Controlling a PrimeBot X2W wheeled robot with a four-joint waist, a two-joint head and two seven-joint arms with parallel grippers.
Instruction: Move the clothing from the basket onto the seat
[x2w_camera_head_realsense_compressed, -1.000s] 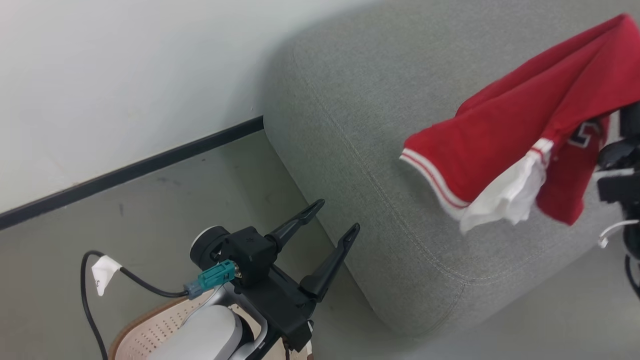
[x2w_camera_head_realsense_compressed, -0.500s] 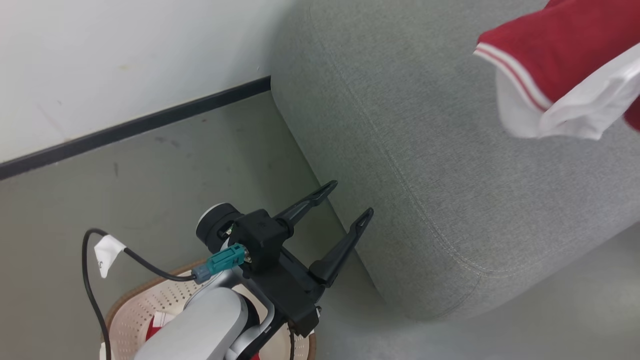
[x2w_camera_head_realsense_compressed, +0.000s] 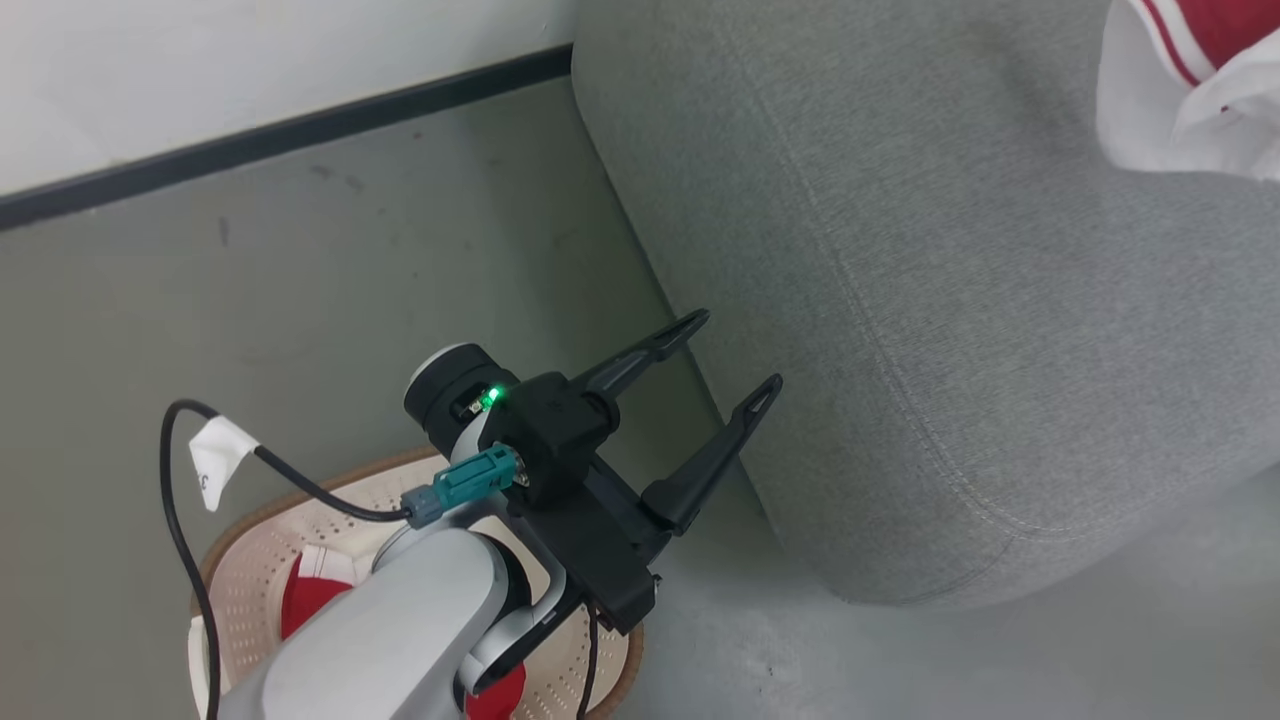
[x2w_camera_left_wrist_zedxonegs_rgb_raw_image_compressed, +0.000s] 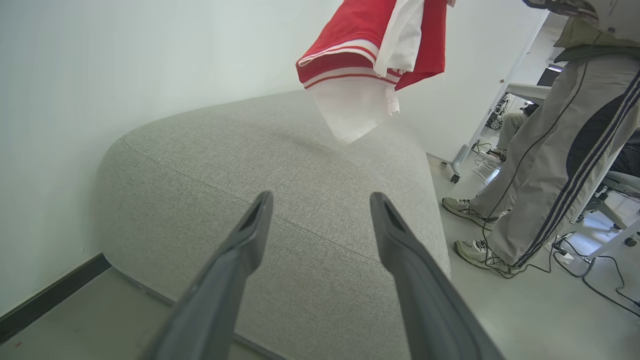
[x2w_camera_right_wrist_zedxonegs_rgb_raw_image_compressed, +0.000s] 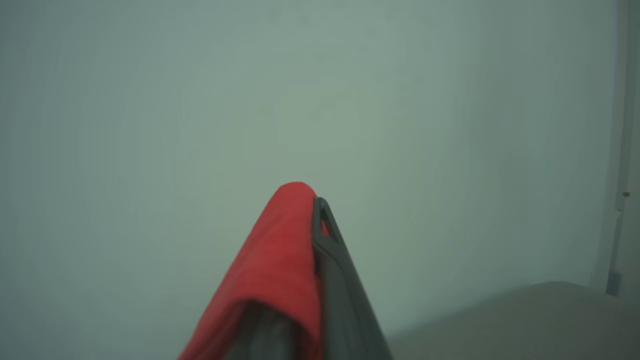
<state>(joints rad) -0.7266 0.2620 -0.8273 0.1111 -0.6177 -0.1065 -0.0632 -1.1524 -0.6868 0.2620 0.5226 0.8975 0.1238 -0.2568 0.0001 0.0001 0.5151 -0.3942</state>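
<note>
A red and white piece of clothing (x2w_camera_left_wrist_zedxonegs_rgb_raw_image_compressed: 372, 45) hangs in the air above the grey seat (x2w_camera_left_wrist_zedxonegs_rgb_raw_image_compressed: 280, 165), its white lower end just over the cushion. My right gripper (x2w_camera_right_wrist_zedxonegs_rgb_raw_image_compressed: 312, 206) is shut on the red cloth (x2w_camera_right_wrist_zedxonegs_rgb_raw_image_compressed: 280, 250), which drapes over one finger. In the head view the clothing (x2w_camera_head_realsense_compressed: 1180, 90) shows at the top right, over the seat (x2w_camera_head_realsense_compressed: 900, 300). My left gripper (x2w_camera_head_realsense_compressed: 738, 352) is open and holds nothing, beside the seat's near corner and above the beige basket (x2w_camera_head_realsense_compressed: 240, 560). More red clothing (x2w_camera_head_realsense_compressed: 310, 605) lies in the basket, partly hidden by my forearm.
A white wall with a dark baseboard (x2w_camera_head_realsense_compressed: 280, 135) runs behind the seat. A person's legs (x2w_camera_left_wrist_zedxonegs_rgb_raw_image_compressed: 550, 165) in striped trousers stand on the floor to the right of the seat, with cables (x2w_camera_left_wrist_zedxonegs_rgb_raw_image_compressed: 595, 280) and chair wheels nearby.
The head camera has swung, so the seat and hanging clothing have slid toward the picture's upper right and more of the basket shows. The left gripper stays open.
</note>
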